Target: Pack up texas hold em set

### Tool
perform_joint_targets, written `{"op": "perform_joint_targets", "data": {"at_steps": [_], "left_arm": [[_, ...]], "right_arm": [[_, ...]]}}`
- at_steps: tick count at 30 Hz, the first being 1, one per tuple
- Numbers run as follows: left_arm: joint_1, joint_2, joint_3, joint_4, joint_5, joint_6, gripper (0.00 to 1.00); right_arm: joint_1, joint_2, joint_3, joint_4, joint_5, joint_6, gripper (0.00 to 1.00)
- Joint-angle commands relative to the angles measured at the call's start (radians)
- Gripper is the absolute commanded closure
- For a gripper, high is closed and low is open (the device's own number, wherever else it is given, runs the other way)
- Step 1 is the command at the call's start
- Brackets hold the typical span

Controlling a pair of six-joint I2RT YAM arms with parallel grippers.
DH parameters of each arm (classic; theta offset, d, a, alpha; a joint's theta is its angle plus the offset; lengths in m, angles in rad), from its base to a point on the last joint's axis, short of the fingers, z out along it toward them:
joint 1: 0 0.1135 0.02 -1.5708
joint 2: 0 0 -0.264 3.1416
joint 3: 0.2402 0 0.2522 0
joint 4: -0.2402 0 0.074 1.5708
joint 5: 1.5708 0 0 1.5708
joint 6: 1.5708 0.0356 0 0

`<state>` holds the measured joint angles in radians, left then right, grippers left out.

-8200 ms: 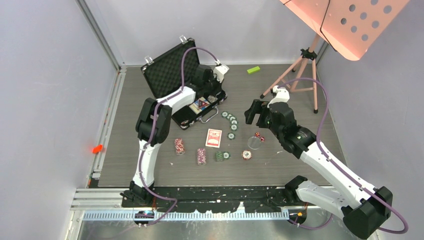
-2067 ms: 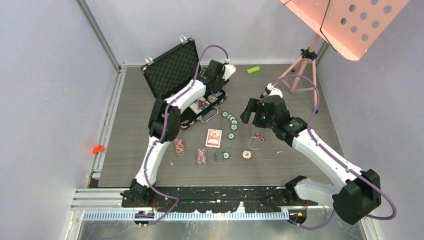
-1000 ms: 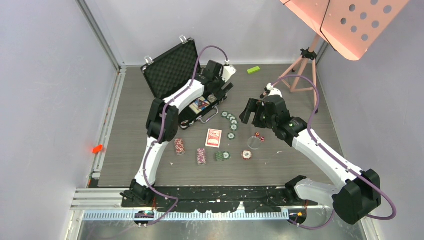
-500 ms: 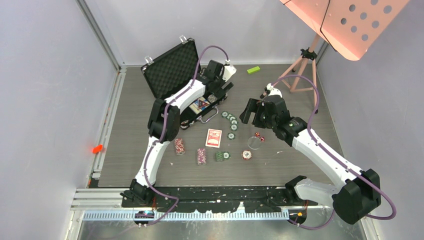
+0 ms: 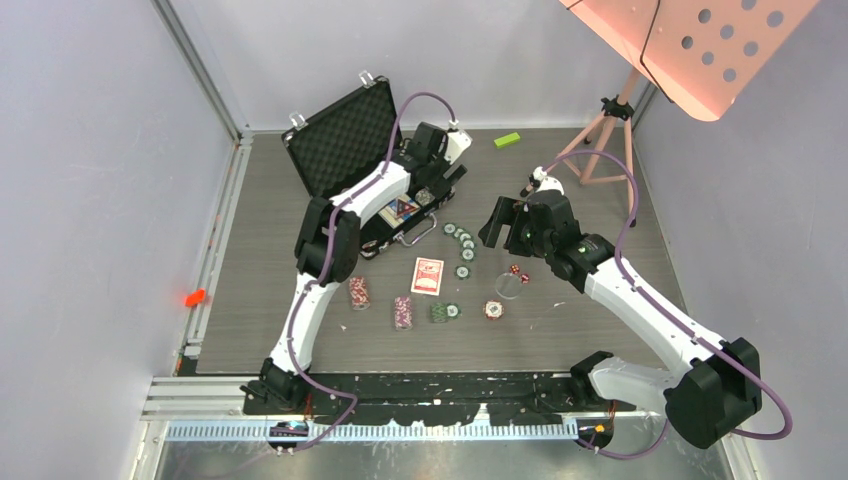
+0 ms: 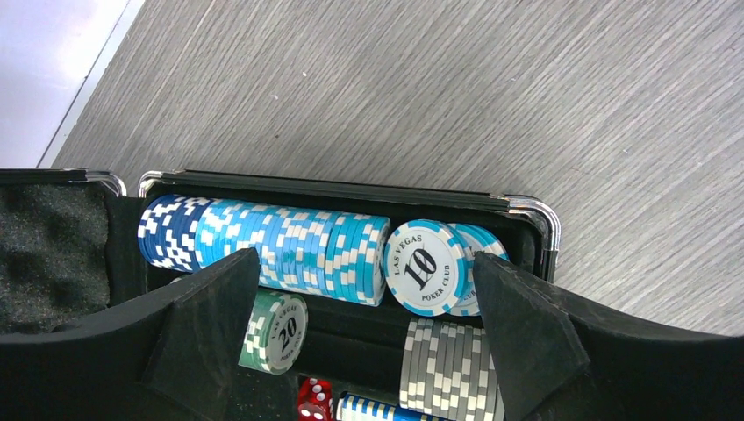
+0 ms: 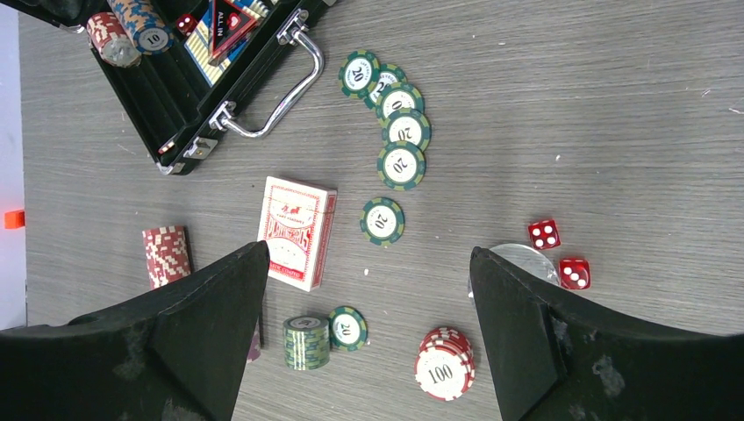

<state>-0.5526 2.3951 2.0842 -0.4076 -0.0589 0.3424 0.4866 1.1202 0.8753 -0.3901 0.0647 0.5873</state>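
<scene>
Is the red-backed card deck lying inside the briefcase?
No: the red-backed card deck lies flat on the table, outside the open briefcase, a little way from its handle.

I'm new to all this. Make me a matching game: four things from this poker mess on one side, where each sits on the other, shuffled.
1. blue chips
2. card deck
3. dice
4. green block

A. far table edge, near tripod
B. beside clear round piece
C. in the case
D. on table, just outside the case

Pairs: 1-C, 2-D, 3-B, 4-A
</scene>
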Motion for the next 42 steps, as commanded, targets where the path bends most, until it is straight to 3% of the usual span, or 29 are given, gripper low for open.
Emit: {"op": "perform_joint_targets", "data": {"at_steps": [1, 9, 21, 28, 33, 42], "left_arm": [[-0.016, -0.061, 0.0, 0.005, 0.006, 0.017, 0.04], [-0.017, -0.086, -0.026, 0.047, 0.001, -0.005, 0.05], [-0.009, -0.191, -0.095, 0.005, 0.116, -0.122, 0.24], [0.013, -0.163, -0.034, -0.093, 0.353, -0.189, 0.18], [0.013, -0.116, 0.032, -0.163, 0.304, -0.176, 0.11], [0.007, -0.055, 0.09, -0.223, 0.253, -0.122, 0.07]], "right_arm": [[-0.005, -0.002, 0.036, 0.018, -0.008, 0.015, 0.09], [-0.006, -0.007, 0.032, 0.018, -0.007, 0.014, 0.09], [-0.008, 0.008, 0.045, 0.018, -0.012, 0.015, 0.09], [-0.008, 0.008, 0.045, 0.018, -0.017, 0.017, 0.09], [-0.008, 0.007, 0.044, 0.017, -0.018, 0.02, 0.09], [-0.01, 0.022, 0.054, 0.018, -0.023, 0.018, 0.09]]}}
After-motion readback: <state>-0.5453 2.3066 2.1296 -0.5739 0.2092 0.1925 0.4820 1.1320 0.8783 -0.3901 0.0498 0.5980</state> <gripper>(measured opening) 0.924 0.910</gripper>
